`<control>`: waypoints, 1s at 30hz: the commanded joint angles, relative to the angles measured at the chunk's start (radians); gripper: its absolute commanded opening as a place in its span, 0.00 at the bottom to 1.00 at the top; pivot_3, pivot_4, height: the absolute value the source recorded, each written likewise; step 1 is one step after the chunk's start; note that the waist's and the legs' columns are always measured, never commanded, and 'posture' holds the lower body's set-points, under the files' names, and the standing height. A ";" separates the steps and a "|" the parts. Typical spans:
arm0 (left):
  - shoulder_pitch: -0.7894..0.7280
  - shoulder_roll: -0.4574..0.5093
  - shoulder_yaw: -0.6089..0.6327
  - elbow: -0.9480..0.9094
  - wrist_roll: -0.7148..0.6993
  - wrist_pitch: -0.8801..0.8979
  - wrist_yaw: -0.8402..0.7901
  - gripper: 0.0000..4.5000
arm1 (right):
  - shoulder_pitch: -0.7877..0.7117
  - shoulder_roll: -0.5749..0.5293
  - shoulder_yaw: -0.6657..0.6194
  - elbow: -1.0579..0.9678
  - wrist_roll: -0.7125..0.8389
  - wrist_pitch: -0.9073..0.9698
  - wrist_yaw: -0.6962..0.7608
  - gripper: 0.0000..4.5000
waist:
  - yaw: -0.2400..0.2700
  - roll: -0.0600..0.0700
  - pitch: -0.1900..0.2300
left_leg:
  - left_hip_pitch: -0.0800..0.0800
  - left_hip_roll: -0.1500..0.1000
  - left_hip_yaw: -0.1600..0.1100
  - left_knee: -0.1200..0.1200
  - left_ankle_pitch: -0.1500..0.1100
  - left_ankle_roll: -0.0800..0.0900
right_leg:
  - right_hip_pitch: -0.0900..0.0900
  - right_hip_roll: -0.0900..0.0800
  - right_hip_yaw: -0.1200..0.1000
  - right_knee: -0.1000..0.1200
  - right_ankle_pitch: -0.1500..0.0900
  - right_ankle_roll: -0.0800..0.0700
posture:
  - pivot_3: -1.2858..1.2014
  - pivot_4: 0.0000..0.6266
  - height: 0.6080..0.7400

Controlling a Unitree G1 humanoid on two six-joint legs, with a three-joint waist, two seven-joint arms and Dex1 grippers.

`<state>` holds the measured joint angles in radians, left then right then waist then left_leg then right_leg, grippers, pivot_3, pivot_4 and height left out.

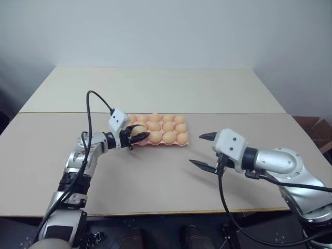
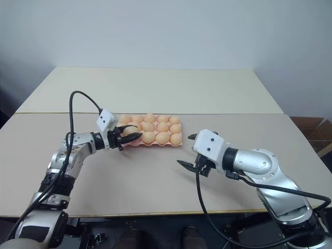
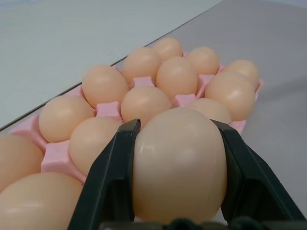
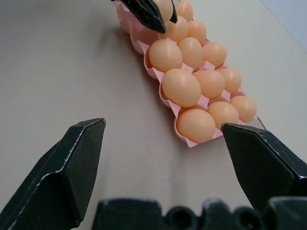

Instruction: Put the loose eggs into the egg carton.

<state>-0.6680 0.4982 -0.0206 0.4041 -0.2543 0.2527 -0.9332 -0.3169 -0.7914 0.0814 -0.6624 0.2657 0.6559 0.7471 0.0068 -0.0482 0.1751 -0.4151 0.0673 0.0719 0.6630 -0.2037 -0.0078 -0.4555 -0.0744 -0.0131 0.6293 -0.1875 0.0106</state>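
Left tool (image 1: 136, 136) clamped on one egg (image 1: 137, 130), black fingers (image 3: 112, 187) pressing both sides of the shell, as seen close up in the left wrist view. Held above the carton (image 1: 182, 143) at its 9 o'clock end, over the near corner; whether touching the carton there, cannot tell. Carton lying on the brown bench (image 1: 155, 181) around the middle, long side running 9 to 3 o'clock, pink scalloped edge showing beneath the eggs. Most cups filled with pale orange-tan eggs, upright, in rows, packed side by side. Seen from the right wrist view, rows of seated eggs run away along the pink tray, with the left tool's dark fingertips at the far end.

Right tool (image 1: 205, 151) with fingers wide apart, gripping nothing, hanging over bare bench at about 4 o'clock from the carton, near but clear of it, pointing toward 9 o'clock. Black cable looping down from its wrist toward 6 o'clock.

Second, lighter bench top (image 1: 155, 88) butting against the brown one at 12 o'clock, just behind the carton.
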 commanded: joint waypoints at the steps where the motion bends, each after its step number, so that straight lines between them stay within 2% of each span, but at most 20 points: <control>1: -0.039 0.003 0.022 0.012 -0.025 -0.064 -0.065 0.61 | 0.006 -0.008 -0.044 -0.049 0.002 0.010 -0.021 1.00 | 0.002 0.000 0.000 | 0.000 0.000 0.000 0.000 0.000 0.000 | 0.000 0.000 0.000 0.000 0.000 0.000 | 0.52 0.24 1.00; 6: -0.035 0.017 0.039 0.000 -0.030 -0.075 -0.087 0.98 | 0.009 -0.004 -0.041 -0.049 0.002 0.012 -0.029 1.00 | 0.002 0.000 0.000 | 0.000 0.000 0.000 0.000 0.000 0.000 | 0.000 0.000 0.000 0.000 0.000 0.000 | 0.52 0.24 1.00; 11: 0.023 0.064 0.081 -0.129 -0.049 -0.016 -0.051 0.99 | 0.005 -0.006 -0.034 -0.038 -0.001 -0.001 -0.026 1.00 | -0.003 0.000 0.000 | 0.000 0.000 0.000 0.000 0.000 0.000 | 0.000 0.000 0.000 0.000 0.000 0.000 | 0.52 0.24 1.00; 14: 0.116 0.141 0.145 -0.279 -0.103 0.077 -0.058 0.99 | 0.004 -0.010 -0.034 -0.036 0.000 -0.008 -0.018 1.00 | -0.013 0.000 0.000 | 0.000 0.001 0.000 0.000 0.000 0.000 | 0.000 0.000 0.000 0.000 0.000 0.000 | 0.52 0.24 1.00; 19: 0.374 0.340 0.332 -0.530 -0.143 0.233 -0.040 0.99 | -0.005 -0.012 -0.025 -0.022 0.004 -0.023 0.003 1.00 | -0.028 0.000 0.000 | 0.001 0.002 0.000 0.000 0.000 0.000 | -0.001 0.000 0.000 0.001 0.000 0.000 | 0.52 0.24 1.00; 22: 0.512 0.419 0.464 -0.620 -0.171 0.300 -0.041 0.99 | -0.015 -0.008 -0.019 -0.007 0.008 -0.034 0.019 1.00 | -0.024 0.000 0.000 | 0.001 0.002 0.000 0.000 0.000 0.000 | -0.001 0.000 0.000 0.001 -0.002 -0.002 | 0.52 0.24 1.00; 26: 0.684 0.463 0.649 -0.703 -0.186 0.380 -0.040 0.99 | -0.035 0.005 -0.006 0.014 0.014 -0.053 0.042 1.00 | -0.016 0.000 0.000 | 0.001 0.002 0.000 0.000 0.000 0.000 | -0.001 -0.002 -0.001 0.000 -0.004 -0.006 | 0.52 0.24 1.00; 30: 0.758 0.457 0.715 -0.748 -0.194 0.418 -0.004 0.99 | -0.050 0.006 0.001 0.031 0.014 -0.064 0.057 1.00 | -0.007 0.000 0.000 | 0.000 0.001 0.000 0.000 0.000 -0.001 | -0.001 -0.002 -0.002 -0.001 -0.004 -0.006 | 0.52 0.24 1.00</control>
<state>0.0893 0.9471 0.6543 -0.3001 -0.4346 0.6616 -0.9532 -0.3441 -0.7847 0.1000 -0.6186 0.2711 0.6182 0.7977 -0.0001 -0.0480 0.1752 -0.4148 0.0684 0.0722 0.6626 -0.2040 -0.0084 -0.4564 -0.0767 -0.0149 0.6283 -0.1920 0.0047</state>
